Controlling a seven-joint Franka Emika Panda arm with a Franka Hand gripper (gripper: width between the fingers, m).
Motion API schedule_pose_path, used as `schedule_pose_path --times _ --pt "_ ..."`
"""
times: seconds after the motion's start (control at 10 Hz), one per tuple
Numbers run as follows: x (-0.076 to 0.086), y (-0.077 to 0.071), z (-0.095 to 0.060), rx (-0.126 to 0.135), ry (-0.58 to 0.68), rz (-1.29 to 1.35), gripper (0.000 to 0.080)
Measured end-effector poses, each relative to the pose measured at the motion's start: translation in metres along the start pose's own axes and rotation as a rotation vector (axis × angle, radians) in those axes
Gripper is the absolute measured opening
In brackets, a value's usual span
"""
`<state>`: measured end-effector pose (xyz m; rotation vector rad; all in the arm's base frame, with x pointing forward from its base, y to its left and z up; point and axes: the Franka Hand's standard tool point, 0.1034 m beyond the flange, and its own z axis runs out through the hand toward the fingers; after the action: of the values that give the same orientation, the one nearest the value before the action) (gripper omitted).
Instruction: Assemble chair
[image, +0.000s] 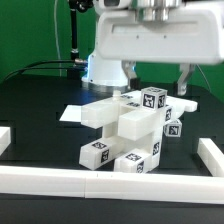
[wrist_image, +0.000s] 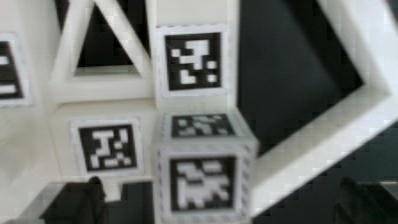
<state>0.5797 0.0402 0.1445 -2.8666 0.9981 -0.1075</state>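
Observation:
Several white chair parts with black marker tags lie piled at the table's middle: a big blocky part (image: 110, 118), a tagged block (image: 153, 98) on top, and short tagged pieces in front (image: 96, 153) (image: 137, 160). My gripper (image: 157, 80) hangs just above the pile, open, with its dark fingers (image: 185, 80) either side of the top tagged block. In the wrist view the gripper (wrist_image: 222, 205) is open and a tagged white block (wrist_image: 201, 185) sits between the dark fingertips (wrist_image: 80, 203). White frame bars (wrist_image: 107, 75) and more tags (wrist_image: 192, 60) lie beyond. Nothing is gripped.
A low white wall runs along the front (image: 110, 181), with pieces at the exterior view's right (image: 210, 152) and left (image: 5, 140). A thin flat white piece (image: 72, 113) lies left of the pile. The robot base (image: 105, 68) stands behind.

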Motion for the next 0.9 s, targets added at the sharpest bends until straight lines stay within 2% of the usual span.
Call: schedule_pose_path --times 0.1,0.3,0.6,0.7,0.9 --pt "-0.001 -0.004 -0.013 0.015 0.000 -0.002 0.0649" --pt "-0.002 0.000 -0.004 0.005 -0.002 -0.001 0.0649" --pt "-0.004 -0.001 -0.005 0.006 -0.001 -0.007 0.0649" --pt "-0.010 -0.002 -0.008 0.011 -0.001 -0.032 0.0649" --pt "-0.046 -0.002 -0.017 0.016 -0.003 -0.100 0.0649"
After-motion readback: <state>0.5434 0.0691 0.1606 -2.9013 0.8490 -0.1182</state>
